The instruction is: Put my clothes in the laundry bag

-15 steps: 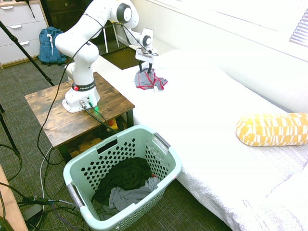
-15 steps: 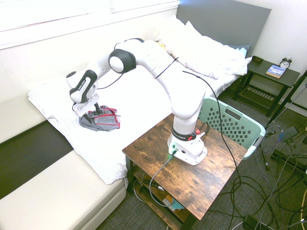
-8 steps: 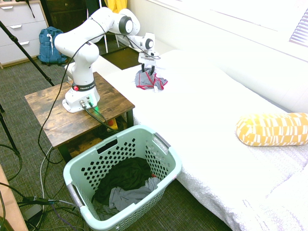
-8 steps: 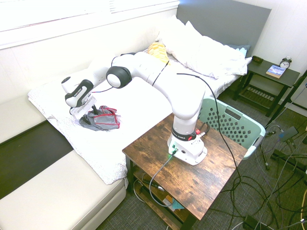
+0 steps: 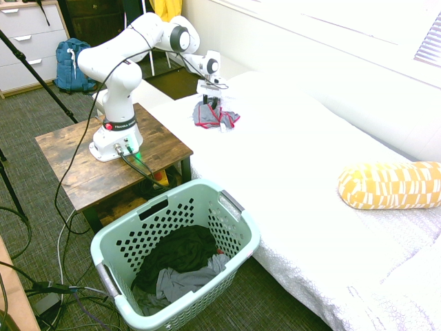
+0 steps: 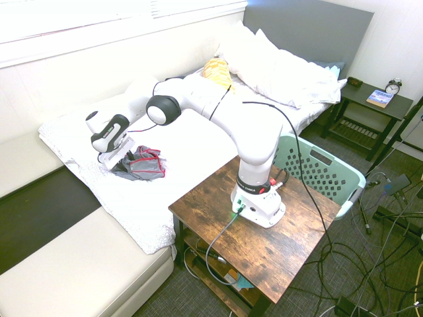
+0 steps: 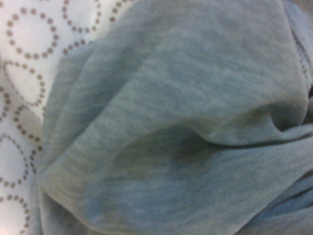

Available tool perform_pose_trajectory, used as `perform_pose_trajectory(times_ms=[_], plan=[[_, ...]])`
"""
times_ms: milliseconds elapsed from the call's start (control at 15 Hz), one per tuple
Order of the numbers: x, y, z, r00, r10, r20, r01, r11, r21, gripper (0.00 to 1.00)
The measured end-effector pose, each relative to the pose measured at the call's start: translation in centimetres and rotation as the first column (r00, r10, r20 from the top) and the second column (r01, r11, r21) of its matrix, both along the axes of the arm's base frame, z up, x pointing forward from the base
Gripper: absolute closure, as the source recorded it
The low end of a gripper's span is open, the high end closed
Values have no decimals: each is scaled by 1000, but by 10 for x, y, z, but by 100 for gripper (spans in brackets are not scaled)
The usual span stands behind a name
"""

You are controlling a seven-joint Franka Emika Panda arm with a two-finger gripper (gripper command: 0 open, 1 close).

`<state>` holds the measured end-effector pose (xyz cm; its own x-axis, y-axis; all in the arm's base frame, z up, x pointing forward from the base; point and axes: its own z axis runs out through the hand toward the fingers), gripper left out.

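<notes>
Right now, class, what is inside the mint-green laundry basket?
Inside the laundry basket: a black garment and a plain grey garment. Anything beneath them is covered.

text: none legible | arm base [image 5: 118, 126]: print too small

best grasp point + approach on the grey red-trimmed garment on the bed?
Probably from above, pinching a raised fold near the middle of the grey garment. It lies crumpled on the white bedspread, bunched into soft ridges, as the wrist view shows, with no stiff edge to take from the side. The hand already points steeply down onto it. The red trim at the rim looks flatter, likely harder to catch.
</notes>
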<state>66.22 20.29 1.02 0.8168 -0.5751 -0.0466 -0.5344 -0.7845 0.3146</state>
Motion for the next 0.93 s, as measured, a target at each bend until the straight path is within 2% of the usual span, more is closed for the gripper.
perform_pose_trajectory(times_ms=[400, 667, 800, 933], plan=[[-37, -1, 5, 997, -66, 36, 66, 998, 5, 100], [-63, -9, 19, 995, -96, 33, 96, 995, 9, 100], [-68, -16, 39, 994, -102, 39, 102, 995, 5, 100], [-60, -29, 89, 994, -93, 65, 93, 996, 6, 100]])
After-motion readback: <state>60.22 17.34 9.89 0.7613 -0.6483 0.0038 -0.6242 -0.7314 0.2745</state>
